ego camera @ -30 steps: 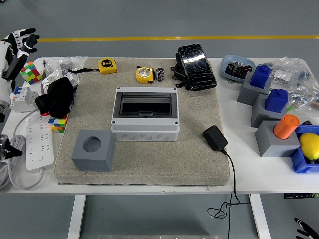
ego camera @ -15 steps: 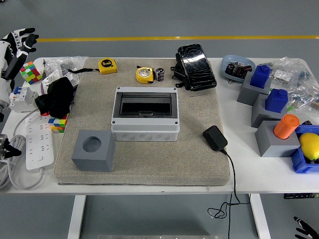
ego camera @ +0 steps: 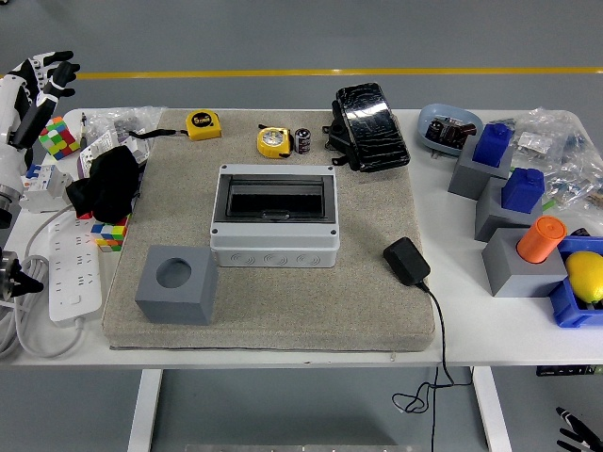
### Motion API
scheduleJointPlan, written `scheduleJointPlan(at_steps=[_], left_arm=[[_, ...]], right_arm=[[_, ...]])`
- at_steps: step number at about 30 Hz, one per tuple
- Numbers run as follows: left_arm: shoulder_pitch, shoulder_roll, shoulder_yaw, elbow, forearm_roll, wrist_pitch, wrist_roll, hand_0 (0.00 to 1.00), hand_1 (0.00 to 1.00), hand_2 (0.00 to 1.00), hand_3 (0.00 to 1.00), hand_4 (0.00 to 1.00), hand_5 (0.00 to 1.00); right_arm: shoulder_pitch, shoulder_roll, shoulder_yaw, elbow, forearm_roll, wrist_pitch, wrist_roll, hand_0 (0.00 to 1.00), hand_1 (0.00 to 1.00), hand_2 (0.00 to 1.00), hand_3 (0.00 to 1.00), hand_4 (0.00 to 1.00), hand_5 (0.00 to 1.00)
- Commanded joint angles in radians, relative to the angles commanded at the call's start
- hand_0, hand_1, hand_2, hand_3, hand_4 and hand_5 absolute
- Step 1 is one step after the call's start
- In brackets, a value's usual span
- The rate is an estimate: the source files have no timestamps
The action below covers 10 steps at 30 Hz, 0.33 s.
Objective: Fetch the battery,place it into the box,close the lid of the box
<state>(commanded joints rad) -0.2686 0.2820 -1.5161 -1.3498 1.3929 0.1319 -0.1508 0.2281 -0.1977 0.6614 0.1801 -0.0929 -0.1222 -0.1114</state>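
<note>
Left hand (ego camera: 45, 77) hovers at the counter's (ego camera: 452, 339) far left edge, fingers spread, holding nothing. Right hand (ego camera: 577, 435) barely peeks in at the lower right corner, and I cannot tell its pose. The battery (ego camera: 302, 140) stands upright at the mat's far side, touching the yellow tape measure (ego camera: 273, 141). The box (ego camera: 275, 217) sits mid-mat, its dark lid apparently down. Risk: a long reach could knock that small cylinder over and send it rolling.
</note>
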Motion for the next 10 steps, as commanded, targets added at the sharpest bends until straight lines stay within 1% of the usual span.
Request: scheduleJointPlan(at_steps=[5, 10], left_arm=[[0.001, -0.003, 0.000, 0.000, 0.000, -0.002, 0.002, 0.653, 0.774, 0.753, 0.761, 0.998, 0.914], [0.003, -0.005, 0.002, 0.000, 0.001, -0.007, 0.007, 0.653, 0.774, 0.753, 0.761, 0.998, 0.914]], right_arm=[[-0.009, 0.007, 0.029, 0.000, -0.026, 0.003, -0.006, 0.625, 0.690, 0.670, 0.551, 0.916, 0.496], [-0.011, 0.010, 0.030, 0.000, -0.026, 0.004, -0.004, 0.625, 0.690, 0.670, 0.551, 0.916, 0.496]])
